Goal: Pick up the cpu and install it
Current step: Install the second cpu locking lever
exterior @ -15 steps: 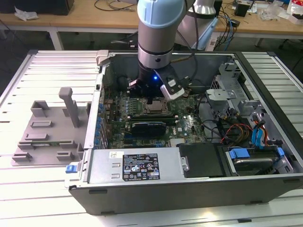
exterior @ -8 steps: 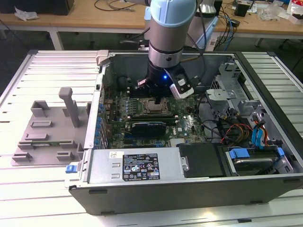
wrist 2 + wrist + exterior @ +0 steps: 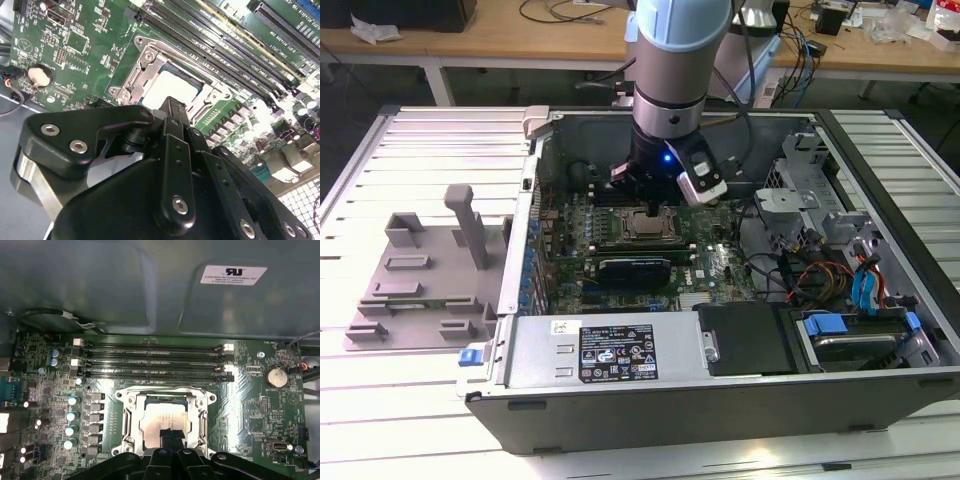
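On the slatted white counter lies an open computer case, its motherboard facing upward, with a grey plastic fixture set apart on the exterior view's left. Down into the case reaches the robot arm, standing almost vertical over the board, its pale blue and silver wrist pointing straight down and a small blue light glowing near its lower end. Its black pincer hangs right above the metal socket frame in the middle of the board, beside the row of long black memory slots. The cpu, a flat silver-grey square, sits inside that frame, level with it and framed on all sides by the metal bracket; the second wrist view shows the cpu just beyond the pincer's black linkage. In the first wrist view the fingertips come together over the near edge of the chip, seemingly touching its top, but the pincer is shut on nothing and is not clamping the cpu.
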{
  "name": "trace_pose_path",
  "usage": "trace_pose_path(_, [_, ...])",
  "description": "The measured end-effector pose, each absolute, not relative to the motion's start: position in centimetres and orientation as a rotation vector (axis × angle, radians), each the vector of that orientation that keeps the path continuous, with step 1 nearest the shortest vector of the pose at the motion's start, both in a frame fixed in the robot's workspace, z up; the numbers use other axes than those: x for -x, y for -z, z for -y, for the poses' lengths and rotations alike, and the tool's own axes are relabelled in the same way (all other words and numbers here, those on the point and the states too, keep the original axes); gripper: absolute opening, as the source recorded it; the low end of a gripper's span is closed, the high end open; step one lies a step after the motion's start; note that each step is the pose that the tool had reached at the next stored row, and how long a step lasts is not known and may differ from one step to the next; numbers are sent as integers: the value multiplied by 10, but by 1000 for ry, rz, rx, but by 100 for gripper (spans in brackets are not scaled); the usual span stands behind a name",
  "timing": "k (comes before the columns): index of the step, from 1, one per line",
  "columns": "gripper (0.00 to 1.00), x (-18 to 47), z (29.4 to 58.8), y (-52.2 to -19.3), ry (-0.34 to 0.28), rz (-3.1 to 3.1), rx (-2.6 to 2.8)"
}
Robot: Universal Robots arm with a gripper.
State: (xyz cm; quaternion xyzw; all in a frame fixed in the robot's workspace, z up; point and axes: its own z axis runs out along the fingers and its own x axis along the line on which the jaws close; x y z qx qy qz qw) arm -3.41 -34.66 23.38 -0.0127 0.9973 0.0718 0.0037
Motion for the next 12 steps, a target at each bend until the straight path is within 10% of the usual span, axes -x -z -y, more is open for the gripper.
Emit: trace_pose_path(12, [11, 34, 346, -233, -186, -3128, 34])
